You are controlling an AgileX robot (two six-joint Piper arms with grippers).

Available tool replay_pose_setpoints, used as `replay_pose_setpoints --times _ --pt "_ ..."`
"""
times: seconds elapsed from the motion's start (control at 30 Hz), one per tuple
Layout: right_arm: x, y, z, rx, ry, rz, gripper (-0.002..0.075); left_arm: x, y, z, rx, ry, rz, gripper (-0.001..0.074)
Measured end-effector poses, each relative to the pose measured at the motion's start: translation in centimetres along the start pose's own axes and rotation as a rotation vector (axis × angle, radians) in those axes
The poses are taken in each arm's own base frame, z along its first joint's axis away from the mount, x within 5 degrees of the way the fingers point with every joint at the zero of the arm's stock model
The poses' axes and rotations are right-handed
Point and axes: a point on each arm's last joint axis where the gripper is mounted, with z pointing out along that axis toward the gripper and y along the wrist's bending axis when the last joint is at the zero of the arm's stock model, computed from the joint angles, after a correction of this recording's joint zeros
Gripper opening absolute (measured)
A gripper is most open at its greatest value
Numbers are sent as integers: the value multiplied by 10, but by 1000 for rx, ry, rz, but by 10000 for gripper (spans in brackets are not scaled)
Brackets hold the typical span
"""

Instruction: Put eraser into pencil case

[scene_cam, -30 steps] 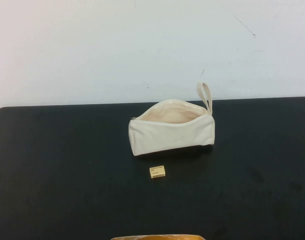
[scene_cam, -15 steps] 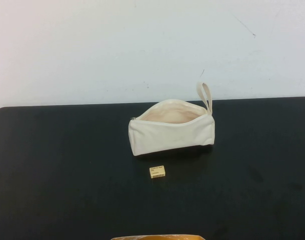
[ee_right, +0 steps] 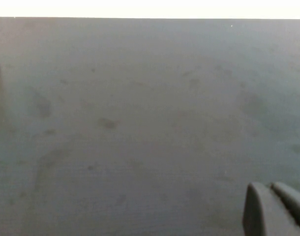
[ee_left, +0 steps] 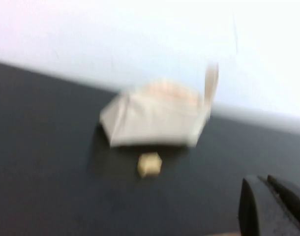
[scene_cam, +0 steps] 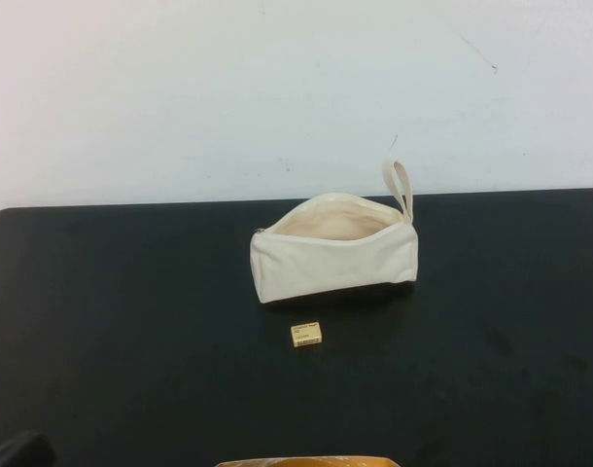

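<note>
The cream pencil case (scene_cam: 332, 255) lies on the black table (scene_cam: 131, 321) near its far edge, zip open, mouth up, loop strap (scene_cam: 400, 185) at its right end. The pale-yellow eraser (scene_cam: 306, 335) lies on the table just in front of it, apart from it. Both show blurred in the left wrist view: the case (ee_left: 157, 120) and the eraser (ee_left: 149, 164). My left gripper (ee_left: 268, 196) is shut and empty, well short of the eraser; a dark part of that arm (scene_cam: 15, 452) shows at the bottom-left corner. My right gripper (ee_right: 272, 196) is shut and empty over bare table.
A white wall (scene_cam: 277, 88) rises behind the table's far edge. An orange-tan object (scene_cam: 306, 461) pokes in at the bottom middle of the high view. Bare black tabletop lies left and right of the case.
A dark part of my left arm has come into the bottom-left corner of the high view. The pencil case and eraser have not moved.
</note>
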Motion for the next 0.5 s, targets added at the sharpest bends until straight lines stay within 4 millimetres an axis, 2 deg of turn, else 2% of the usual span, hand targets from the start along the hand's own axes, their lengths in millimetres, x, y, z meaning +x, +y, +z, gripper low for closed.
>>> replay_pose_setpoints --times 0.1,0.33,0.4,0.5 --pt "0 0 0 0 0 0 -1 -38 -22 7 -2 238 205 -1" --pt "0 0 0 0 0 0 -1 -108 -39 41 7 402 382 -1" --pt "0 0 0 0 0 0 -1 -122 -37 62 -14 496 452 -1" --pt "0 0 0 0 0 0 -1 -125 -34 87 -50 617 496 -1"
